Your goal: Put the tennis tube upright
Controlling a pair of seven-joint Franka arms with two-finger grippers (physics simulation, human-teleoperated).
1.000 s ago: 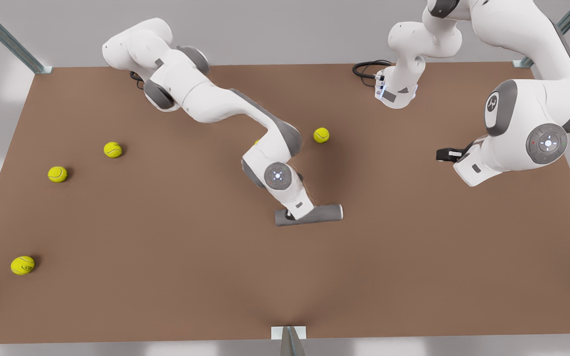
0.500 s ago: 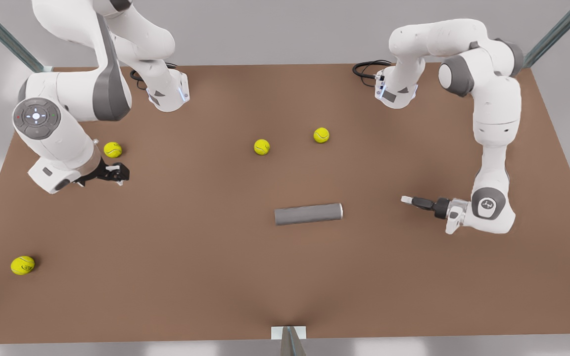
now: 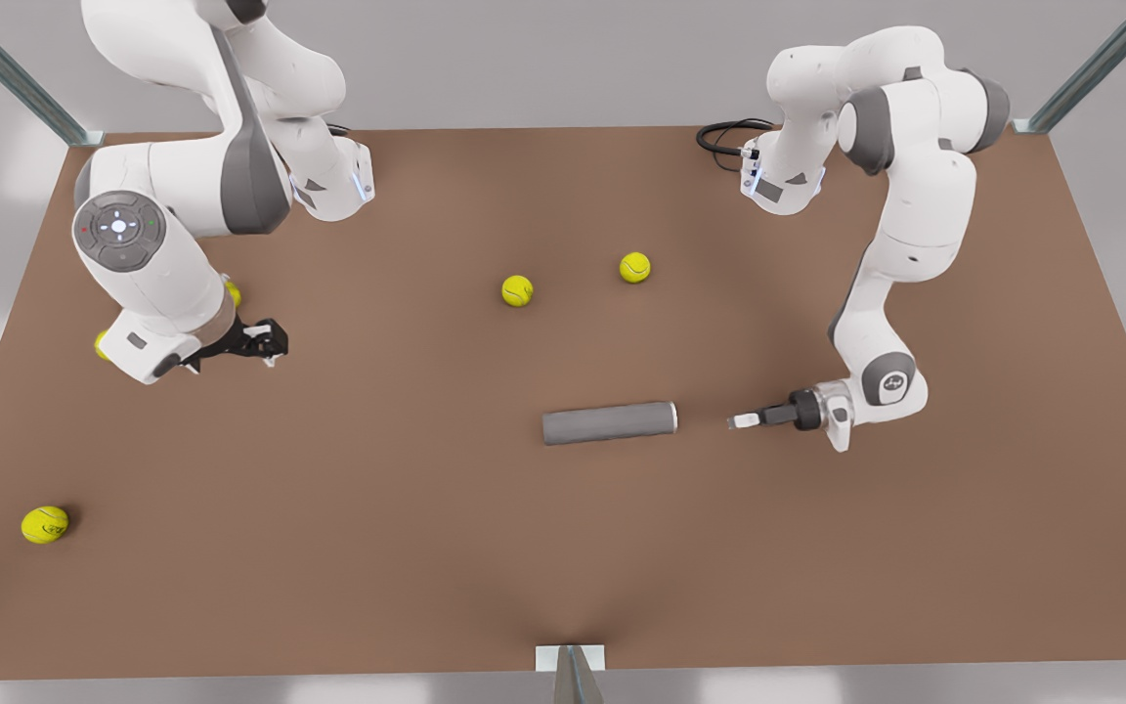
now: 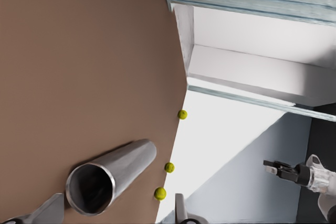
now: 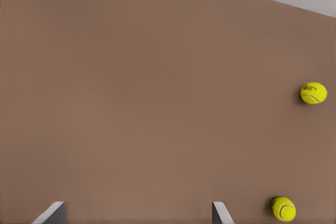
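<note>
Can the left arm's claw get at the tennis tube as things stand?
Probably yes. The left claw is open, facing the rimmed end of the tennis tube, with bare table between them. The right claw, open, waits far off at the front view's left.

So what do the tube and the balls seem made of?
Tennis tube: probably metal, grey with a streaked sheen near its open end in the left wrist view. Tennis balls: likely felt, matte yellow-green with a curved seam.
</note>
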